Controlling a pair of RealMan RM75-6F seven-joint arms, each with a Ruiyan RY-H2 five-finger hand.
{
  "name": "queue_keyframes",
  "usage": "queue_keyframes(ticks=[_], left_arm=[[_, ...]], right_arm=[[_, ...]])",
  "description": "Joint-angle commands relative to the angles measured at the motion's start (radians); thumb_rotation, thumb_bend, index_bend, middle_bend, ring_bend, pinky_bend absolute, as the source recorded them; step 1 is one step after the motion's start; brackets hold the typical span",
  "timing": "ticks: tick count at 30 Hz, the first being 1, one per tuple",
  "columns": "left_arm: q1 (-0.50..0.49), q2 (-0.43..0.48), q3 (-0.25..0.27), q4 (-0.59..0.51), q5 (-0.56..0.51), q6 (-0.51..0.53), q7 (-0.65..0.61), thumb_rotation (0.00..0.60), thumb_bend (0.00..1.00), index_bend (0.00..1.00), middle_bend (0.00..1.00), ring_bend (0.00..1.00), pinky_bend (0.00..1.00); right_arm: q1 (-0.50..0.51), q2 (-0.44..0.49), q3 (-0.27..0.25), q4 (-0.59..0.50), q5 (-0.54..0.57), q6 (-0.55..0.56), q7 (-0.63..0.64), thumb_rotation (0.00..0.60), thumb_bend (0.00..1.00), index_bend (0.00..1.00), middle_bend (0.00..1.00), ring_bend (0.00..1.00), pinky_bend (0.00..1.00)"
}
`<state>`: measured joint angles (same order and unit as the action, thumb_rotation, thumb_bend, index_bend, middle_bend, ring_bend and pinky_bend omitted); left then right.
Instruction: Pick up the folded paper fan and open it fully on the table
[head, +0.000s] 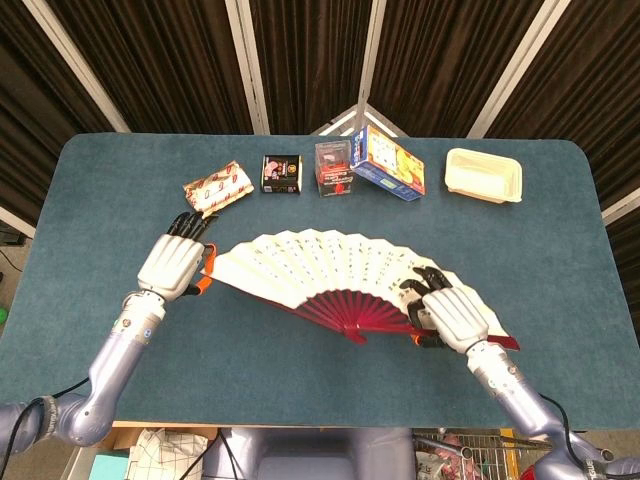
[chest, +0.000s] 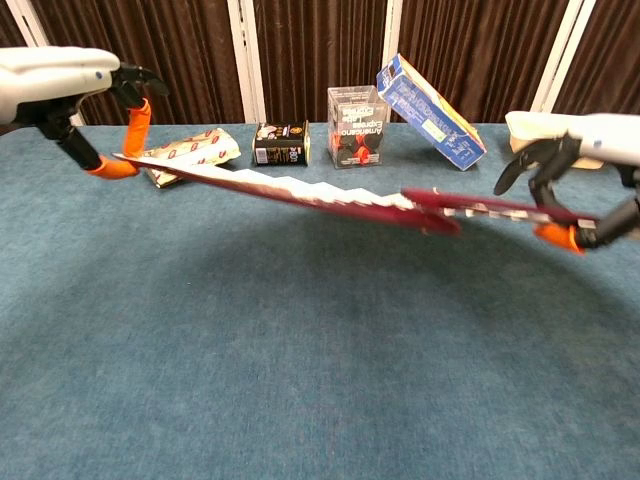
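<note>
Fan (head: 320, 270) spread near fully, held aloft: left hand (head: 172, 265) and right hand (head: 452, 313) pinching opposite end ribs. Remaining: lay flat on table (head: 560, 240).

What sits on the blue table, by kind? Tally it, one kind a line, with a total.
Red and white snack packet: 1
Small black box: 1
Clear plastic box: 1
Blue and yellow carton: 1
Cream plastic tray: 1
Total: 5
</note>
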<state>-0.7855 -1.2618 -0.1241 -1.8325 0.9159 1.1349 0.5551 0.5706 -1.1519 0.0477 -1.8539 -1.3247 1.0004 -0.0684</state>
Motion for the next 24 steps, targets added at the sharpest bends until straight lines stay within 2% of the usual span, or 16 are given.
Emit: queue_keyframes(ticks=[1, 6, 9, 14, 17, 24], left_arm=[[0.007, 0.041, 0.01, -0.024, 0.0, -0.042, -0.026, 0.6, 0.26, 0.38, 0.0, 0.0, 0.0], [0.019, 0.091, 0.016, -0.046, 0.015, -0.077, -0.07, 0.6, 0.14, 0.25, 0.0, 0.0, 0.0], [0.029, 0.109, 0.015, -0.056, 0.027, -0.077, -0.091, 0.6, 0.13, 0.21, 0.0, 0.0, 0.0], [0.06, 0.138, 0.02, -0.081, 0.064, -0.057, -0.133, 0.6, 0.13, 0.18, 0.0, 0.0, 0.0], [0.095, 0.16, 0.031, -0.095, 0.113, -0.029, -0.169, 0.6, 0.13, 0.17, 0.0, 0.0, 0.0], [0.152, 0.202, 0.06, -0.088, 0.205, 0.001, -0.223, 0.6, 0.13, 0.15, 0.0, 0.0, 0.0]], right_arm=[[0.012, 0.046, -0.034, -0.035, -0.001, -0.064, -0.023, 0.6, 0.44, 0.01, 0.0, 0.0, 0.0], [0.013, 0.077, -0.067, -0.068, 0.014, -0.096, -0.102, 0.6, 0.36, 0.0, 0.0, 0.0, 0.0], [0.006, 0.082, -0.075, -0.075, 0.02, -0.092, -0.125, 0.6, 0.35, 0.0, 0.0, 0.0, 0.0], [-0.015, 0.088, -0.089, -0.064, 0.021, -0.066, -0.169, 0.6, 0.35, 0.0, 0.0, 0.0, 0.0], [-0.035, 0.093, -0.109, -0.032, 0.009, -0.033, -0.248, 0.6, 0.34, 0.0, 0.0, 0.0, 0.0], [-0.053, 0.105, -0.142, -0.01, 0.013, -0.009, -0.432, 0.6, 0.23, 0.0, 0.0, 0.0, 0.0]])
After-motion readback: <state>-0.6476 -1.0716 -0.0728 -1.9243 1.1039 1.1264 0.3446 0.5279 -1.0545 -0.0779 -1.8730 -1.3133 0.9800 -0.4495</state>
